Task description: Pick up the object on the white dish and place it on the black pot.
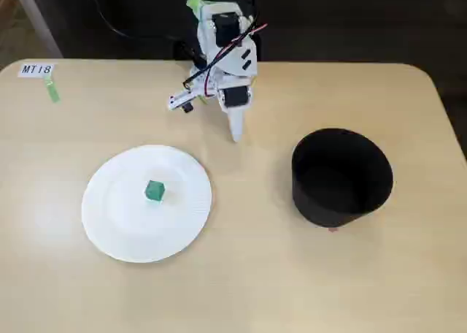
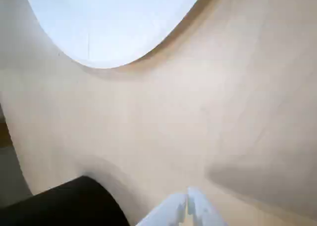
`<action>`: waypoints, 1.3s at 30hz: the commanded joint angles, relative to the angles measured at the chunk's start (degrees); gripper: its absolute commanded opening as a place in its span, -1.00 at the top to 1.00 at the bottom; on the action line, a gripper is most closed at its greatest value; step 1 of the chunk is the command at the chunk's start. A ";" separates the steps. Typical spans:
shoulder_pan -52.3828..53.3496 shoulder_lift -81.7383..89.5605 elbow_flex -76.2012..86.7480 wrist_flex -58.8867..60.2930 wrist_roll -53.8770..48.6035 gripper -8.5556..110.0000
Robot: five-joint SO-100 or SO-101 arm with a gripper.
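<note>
On the white dish (image 1: 117,223) the green cube (image 1: 154,190) sits near the middle, well apart from the black pot (image 1: 341,178). The gripper (image 1: 236,134) hangs over bare desk (image 1: 241,274), jaws pressed together. It should open wide before descending squarely over the cube.

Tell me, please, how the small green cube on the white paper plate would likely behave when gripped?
The small green cube has flat faces, so it probably won't roll. It looks tiny and likely light. The white paper plate seems thin and might slide if nudged.
</note>
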 commanded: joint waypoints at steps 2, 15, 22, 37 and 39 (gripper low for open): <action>3.60 6.33 1.67 -15.73 3.60 0.86; 2.29 6.06 -3.69 -13.80 0.09 0.86; 9.05 -18.72 -34.10 -7.47 -8.35 0.86; 25.84 -61.17 -64.60 14.15 -12.22 0.86; 27.51 -65.92 -64.60 15.56 -13.10 0.86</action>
